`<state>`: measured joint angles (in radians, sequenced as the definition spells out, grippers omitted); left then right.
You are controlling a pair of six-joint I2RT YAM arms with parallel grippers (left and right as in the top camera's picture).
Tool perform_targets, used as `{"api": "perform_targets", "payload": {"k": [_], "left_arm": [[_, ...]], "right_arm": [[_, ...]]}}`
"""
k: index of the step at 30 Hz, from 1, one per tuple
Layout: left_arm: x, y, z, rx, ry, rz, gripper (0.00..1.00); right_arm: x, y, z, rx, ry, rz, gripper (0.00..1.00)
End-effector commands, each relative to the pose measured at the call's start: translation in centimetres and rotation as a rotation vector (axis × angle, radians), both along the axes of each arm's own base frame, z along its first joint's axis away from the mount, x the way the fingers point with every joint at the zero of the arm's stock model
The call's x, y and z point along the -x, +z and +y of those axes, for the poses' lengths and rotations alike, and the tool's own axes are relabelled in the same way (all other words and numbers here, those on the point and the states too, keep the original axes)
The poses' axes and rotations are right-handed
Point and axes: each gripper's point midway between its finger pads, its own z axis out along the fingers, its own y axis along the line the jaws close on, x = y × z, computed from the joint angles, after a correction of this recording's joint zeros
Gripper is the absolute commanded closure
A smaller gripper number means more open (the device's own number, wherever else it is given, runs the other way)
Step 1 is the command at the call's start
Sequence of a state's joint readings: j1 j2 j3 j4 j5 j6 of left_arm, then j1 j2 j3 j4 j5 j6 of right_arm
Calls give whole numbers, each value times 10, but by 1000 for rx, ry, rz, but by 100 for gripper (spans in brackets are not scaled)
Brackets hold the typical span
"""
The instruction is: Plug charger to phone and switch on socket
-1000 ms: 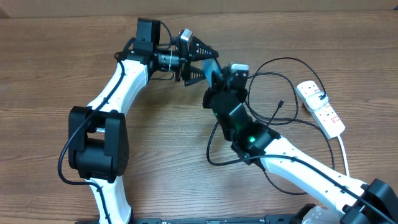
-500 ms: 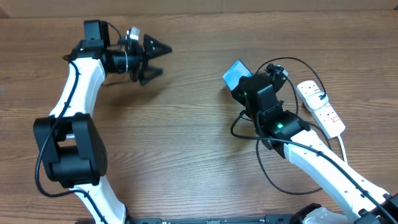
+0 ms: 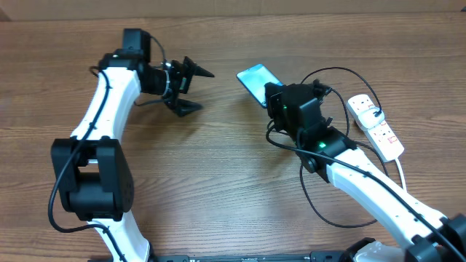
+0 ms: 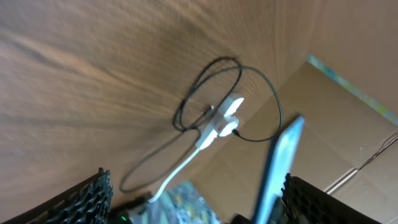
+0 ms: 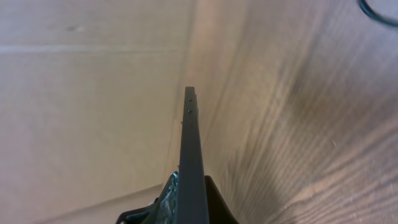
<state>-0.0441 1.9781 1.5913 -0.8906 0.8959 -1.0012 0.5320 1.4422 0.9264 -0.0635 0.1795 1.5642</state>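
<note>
Phone [image 3: 255, 78] carried left along tabletop's [image 3: 218, 182] far edge; left gripper [image 3: 195, 89] swung back inward, spread wide, empty | overhead: one phone clenched in right gripper [image 3: 272, 96]; one socket [image 3: 375, 124], two red switches [image 3: 371, 110], near right edge; one charger [image 3: 338, 70] looped beside it | left wrist: phone tilted edge-on | right wrist: phone edge-on, upright in grip

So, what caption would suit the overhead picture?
Right arm's jaws hold the phone, charger and socket lying nearby.
</note>
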Motion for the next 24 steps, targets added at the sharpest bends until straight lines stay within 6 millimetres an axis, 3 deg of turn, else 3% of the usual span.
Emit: {"api": "perform_targets", "payload": {"k": [1, 4, 7, 9, 13, 20, 24], "left_arm": [[1, 15, -18, 22, 69, 74, 11], [-5, 19, -26, 28, 56, 30, 12], [-11, 19, -32, 14, 57, -6, 16], [-16, 15, -34, -27, 70, -33, 27], [-17, 12, -38, -56, 74, -41, 28], [-18, 13, -43, -51, 102, -16, 39], [-15, 17, -51, -14, 91, 5, 55]], "right_arm": [[4, -16, 24, -147, -40, 89, 96], [10, -20, 40, -204, -18, 124, 96], [10, -10, 53, -248, 6, 93, 96], [10, -1, 60, -270, 23, 64, 96], [13, 6, 72, -338, 67, 71, 96], [13, 6, 73, -370, 52, 92, 96], [13, 5, 73, -370, 53, 93, 96]]}}
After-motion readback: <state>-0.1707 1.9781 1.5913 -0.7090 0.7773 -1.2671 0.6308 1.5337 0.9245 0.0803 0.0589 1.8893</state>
